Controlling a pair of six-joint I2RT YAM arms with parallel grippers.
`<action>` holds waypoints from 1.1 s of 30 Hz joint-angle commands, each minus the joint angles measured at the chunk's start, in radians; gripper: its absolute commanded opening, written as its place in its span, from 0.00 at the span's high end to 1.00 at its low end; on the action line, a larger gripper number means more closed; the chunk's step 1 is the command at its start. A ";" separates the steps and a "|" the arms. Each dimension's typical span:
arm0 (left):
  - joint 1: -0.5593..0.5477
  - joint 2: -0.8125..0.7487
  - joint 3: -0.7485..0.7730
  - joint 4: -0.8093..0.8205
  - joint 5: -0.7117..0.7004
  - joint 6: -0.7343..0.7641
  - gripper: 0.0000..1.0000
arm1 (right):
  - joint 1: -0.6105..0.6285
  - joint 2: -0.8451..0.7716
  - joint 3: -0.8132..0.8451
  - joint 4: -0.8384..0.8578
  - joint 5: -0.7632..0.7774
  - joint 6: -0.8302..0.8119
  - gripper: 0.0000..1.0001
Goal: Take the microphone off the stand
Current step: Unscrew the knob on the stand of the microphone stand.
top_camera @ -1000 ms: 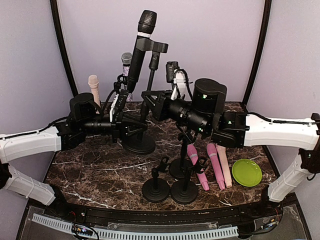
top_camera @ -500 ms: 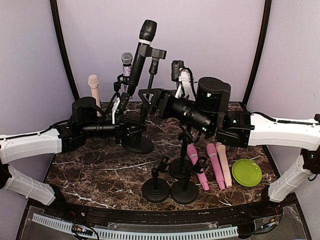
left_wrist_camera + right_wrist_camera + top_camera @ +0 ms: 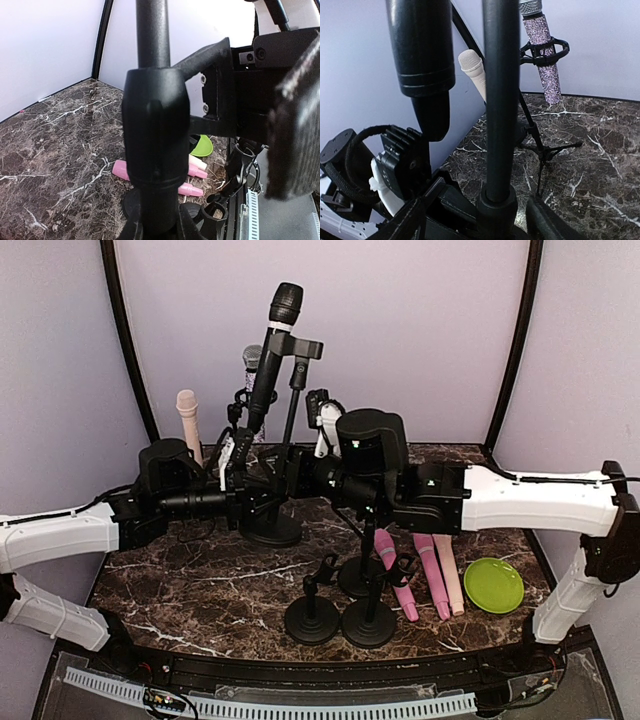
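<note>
Nearest, three empty stands (image 3: 312,620) and a row of pink microphones (image 3: 398,585) beside a green plate (image 3: 493,585) sit on the marble table (image 3: 190,585), apart from the work. Behind them the left gripper (image 3: 252,502) is clamped tight low on the pole (image 3: 292,405) of the stand (image 3: 270,530), apparently to keep it from tipping or sliding when the microphone is pulled. The right gripper (image 3: 477,215) has its jaws wide apart on either side of the same pole, holding nothing. From overhead its fingertips are hidden behind the wrist, so whether they brush the pole cannot be told. Above it the black microphone (image 3: 272,350) sits tilted in the clip (image 3: 298,346) at the top of the stand. Its tail end hangs just over the spread jaws. At the back wall a glitter microphone (image 3: 253,362) and a cream microphone (image 3: 187,412) stand in their own holders.
</note>
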 commanded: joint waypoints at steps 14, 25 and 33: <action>0.000 -0.056 0.007 0.091 -0.001 0.005 1.00 | -0.032 0.037 0.085 -0.076 -0.023 0.074 0.60; 0.000 -0.062 0.015 0.081 0.023 0.021 1.00 | -0.052 -0.027 0.018 -0.013 -0.144 -0.010 0.81; 0.008 -0.073 0.058 0.074 0.266 0.052 1.00 | -0.136 -0.183 -0.094 0.146 -0.538 -0.134 0.85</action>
